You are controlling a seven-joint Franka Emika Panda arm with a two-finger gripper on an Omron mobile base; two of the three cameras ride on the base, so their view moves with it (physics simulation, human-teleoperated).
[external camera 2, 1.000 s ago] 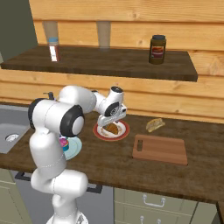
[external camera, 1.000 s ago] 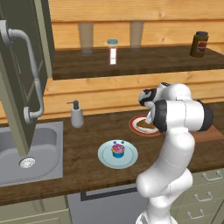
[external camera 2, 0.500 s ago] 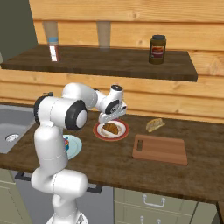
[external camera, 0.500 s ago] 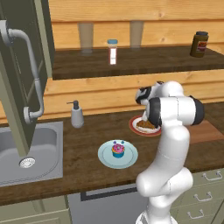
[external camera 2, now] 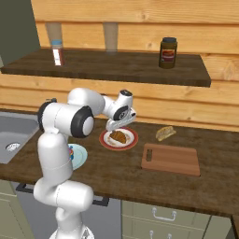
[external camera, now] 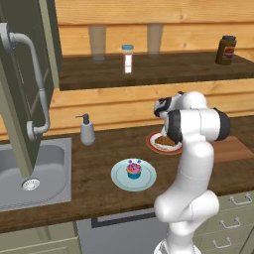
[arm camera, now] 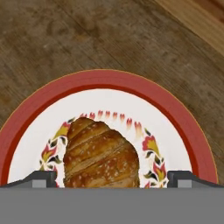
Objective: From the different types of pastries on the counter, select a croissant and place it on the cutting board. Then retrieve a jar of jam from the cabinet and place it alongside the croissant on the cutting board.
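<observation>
The golden-brown croissant [arm camera: 101, 157] lies on a round red-rimmed plate [arm camera: 109, 78] on the dark wood counter [external camera 2: 116, 172]. My gripper [arm camera: 111, 179] hangs open just above it, one dark fingertip [arm camera: 39, 178] on each side of the pastry, not touching it. From the right base the gripper [external camera 2: 115, 126] points down over the croissant [external camera 2: 119, 137]. The cutting board [external camera 2: 170, 158] lies bare to the plate's right. A pink cupcake [external camera: 133, 169] sits on a pale blue plate. The cabinet door [external camera: 25, 84] stands open at the left. The jar of jam is on the wall shelf.
A pale yellow item [external camera 2: 164, 133] lies behind the board. On the wall shelf [external camera 2: 116, 67] stand a dark brown jar [external camera 2: 168, 52] and a small white bottle [external camera 2: 57, 52]. A soap dispenser [external camera: 87, 130] and the sink [external camera: 30, 168] are at the left.
The arm's elbow has swung slightly while the hand settled over the plate. The jaws have stayed open and nothing was picked up.
</observation>
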